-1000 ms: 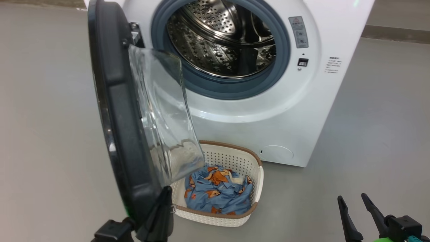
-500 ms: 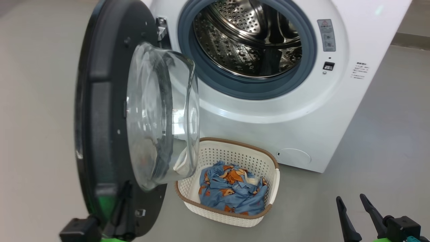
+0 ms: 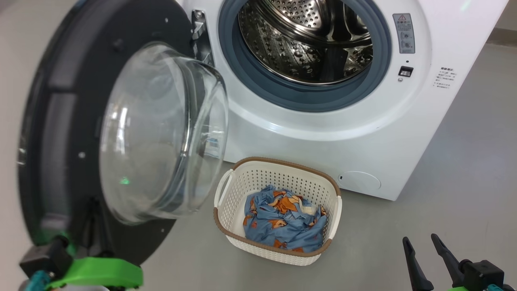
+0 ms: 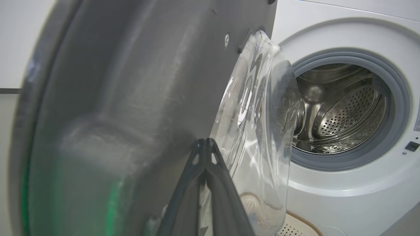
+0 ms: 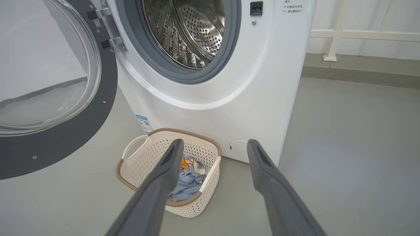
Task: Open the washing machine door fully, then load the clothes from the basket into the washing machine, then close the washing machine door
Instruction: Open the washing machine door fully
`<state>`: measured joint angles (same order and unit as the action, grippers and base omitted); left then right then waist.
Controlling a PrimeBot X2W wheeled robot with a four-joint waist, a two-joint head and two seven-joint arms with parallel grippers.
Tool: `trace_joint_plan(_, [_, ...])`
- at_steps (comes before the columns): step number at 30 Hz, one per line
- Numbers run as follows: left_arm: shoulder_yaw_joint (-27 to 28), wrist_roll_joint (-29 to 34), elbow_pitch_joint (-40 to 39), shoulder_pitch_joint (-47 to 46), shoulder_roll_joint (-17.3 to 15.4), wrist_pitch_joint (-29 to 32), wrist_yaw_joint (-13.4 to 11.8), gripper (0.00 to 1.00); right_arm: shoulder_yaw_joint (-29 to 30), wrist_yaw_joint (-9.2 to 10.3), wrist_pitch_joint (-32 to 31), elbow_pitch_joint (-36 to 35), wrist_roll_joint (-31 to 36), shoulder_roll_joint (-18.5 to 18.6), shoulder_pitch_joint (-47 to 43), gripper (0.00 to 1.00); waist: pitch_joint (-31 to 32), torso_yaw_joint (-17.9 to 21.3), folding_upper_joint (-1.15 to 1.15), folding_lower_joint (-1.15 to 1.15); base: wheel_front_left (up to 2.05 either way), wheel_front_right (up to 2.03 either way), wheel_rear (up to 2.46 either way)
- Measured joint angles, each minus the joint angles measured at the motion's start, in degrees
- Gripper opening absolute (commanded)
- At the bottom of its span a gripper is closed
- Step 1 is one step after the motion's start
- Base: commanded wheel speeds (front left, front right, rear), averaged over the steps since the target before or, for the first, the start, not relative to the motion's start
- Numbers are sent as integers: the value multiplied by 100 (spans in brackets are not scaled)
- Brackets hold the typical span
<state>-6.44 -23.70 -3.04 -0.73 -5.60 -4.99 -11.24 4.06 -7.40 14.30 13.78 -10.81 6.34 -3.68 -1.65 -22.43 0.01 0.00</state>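
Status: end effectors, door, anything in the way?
Left end effector shut, at door inner face. Right end effector open, empty. Door wide open; clothes in basket. Nothing between basket and drum.

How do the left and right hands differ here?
The left hand is shut; the right hand is open, fingers spread. The left hand's tips sit against the inner face of the washing machine door; the right hand touches nothing, aimed toward the basket. Neither holds anything.

clothes (image 3: 282,220) in basket (image 3: 242,240), before washing machine (image 3: 323,133), door (image 3: 52,133) left
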Motion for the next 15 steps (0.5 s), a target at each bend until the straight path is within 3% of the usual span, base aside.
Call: trace_joint_plan(15, [913, -270, 2294, -1287, -203, -816, -76, 0, -58, 0, 0, 77, 0, 86, 15, 100, -70, 129, 0, 0, 0, 0, 0])
